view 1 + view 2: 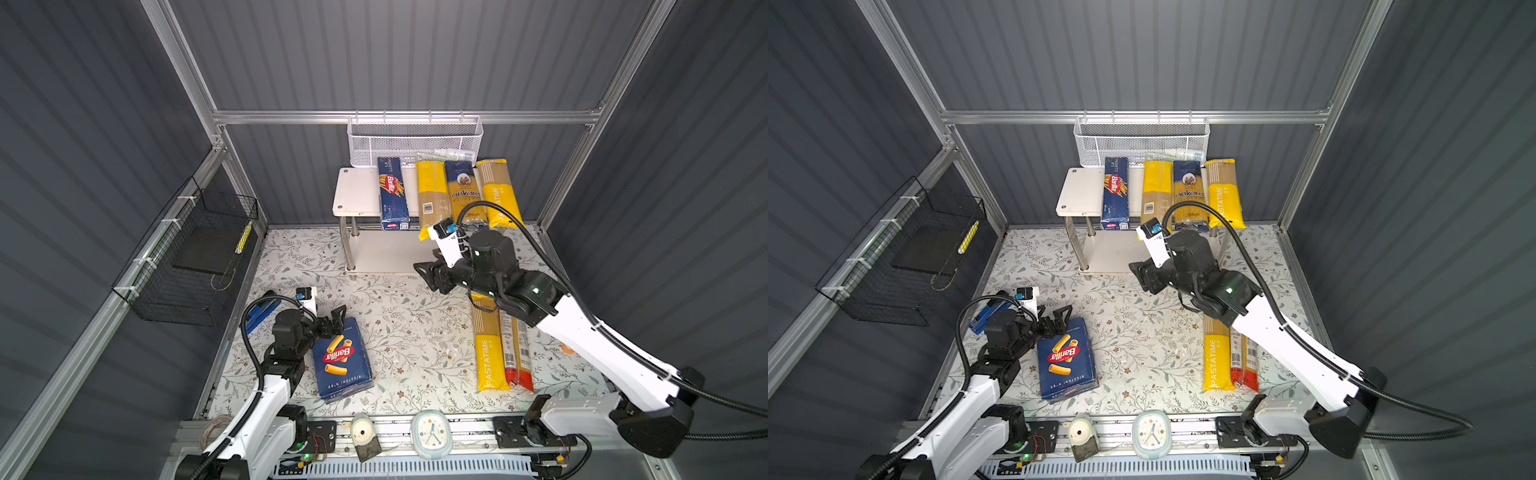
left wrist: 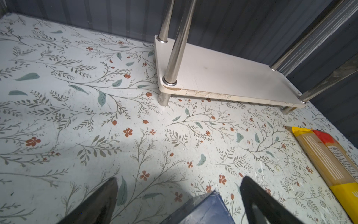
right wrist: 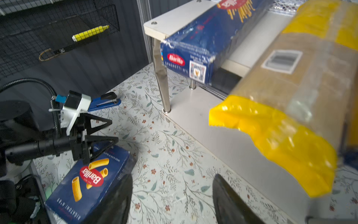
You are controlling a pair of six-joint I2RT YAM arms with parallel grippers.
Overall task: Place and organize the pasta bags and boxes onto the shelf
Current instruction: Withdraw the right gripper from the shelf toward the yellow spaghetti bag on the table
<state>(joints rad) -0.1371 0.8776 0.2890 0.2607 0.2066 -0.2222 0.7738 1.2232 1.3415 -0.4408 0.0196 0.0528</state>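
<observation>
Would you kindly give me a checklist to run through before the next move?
1. Right gripper open and empty: ok.
2. Left gripper open over the rigatoni box's end: ok.
3. Bare room on the shelf's top board: ok.
4. Shelved packages fully on the board: not ok; the plain yellow bag overhangs the front edge.
5. Red bag clear of the right arm: not ok; the arm crosses above its far end.
</observation>
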